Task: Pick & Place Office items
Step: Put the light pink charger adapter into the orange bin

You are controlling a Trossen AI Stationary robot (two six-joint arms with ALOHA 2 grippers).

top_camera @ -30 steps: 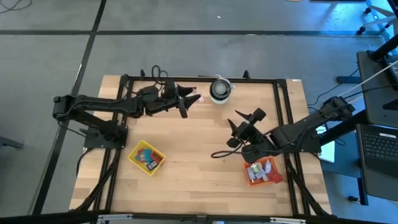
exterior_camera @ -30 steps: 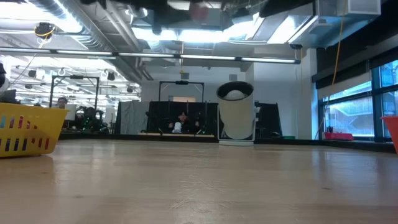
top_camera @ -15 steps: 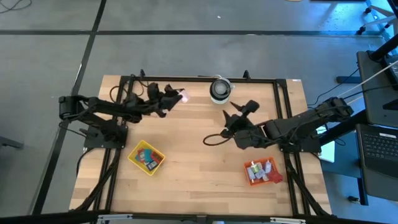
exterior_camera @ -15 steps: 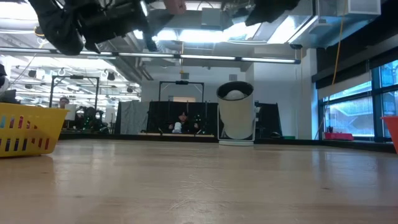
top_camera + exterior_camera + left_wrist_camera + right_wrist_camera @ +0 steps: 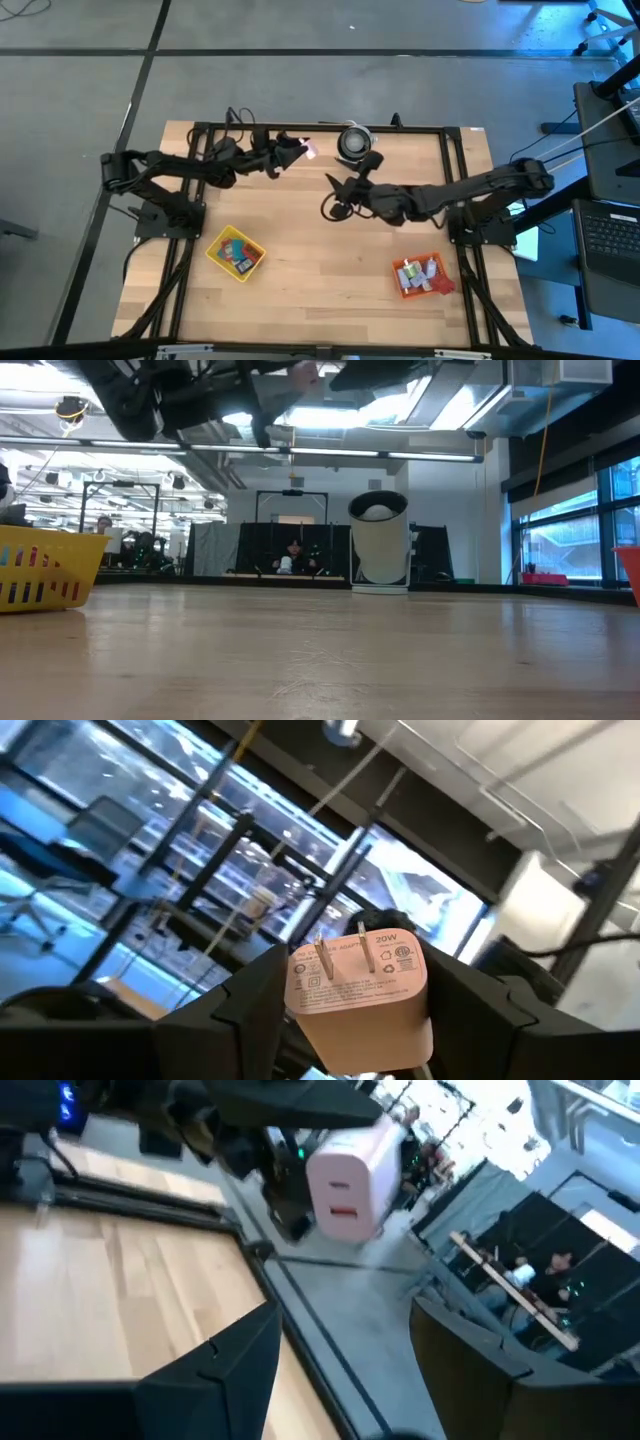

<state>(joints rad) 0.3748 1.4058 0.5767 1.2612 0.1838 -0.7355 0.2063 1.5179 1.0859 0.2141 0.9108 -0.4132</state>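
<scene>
The left end effector is gripping a pink charger between its fingers, raised over the bench's far edge; two prongs and "20W" are showing, the finer print staying unreadable. The right end effector is hanging mid-bench, fingers parted and empty. Other office items are sitting in the yellow tray and orange tray, too small to distinguish.
</scene>
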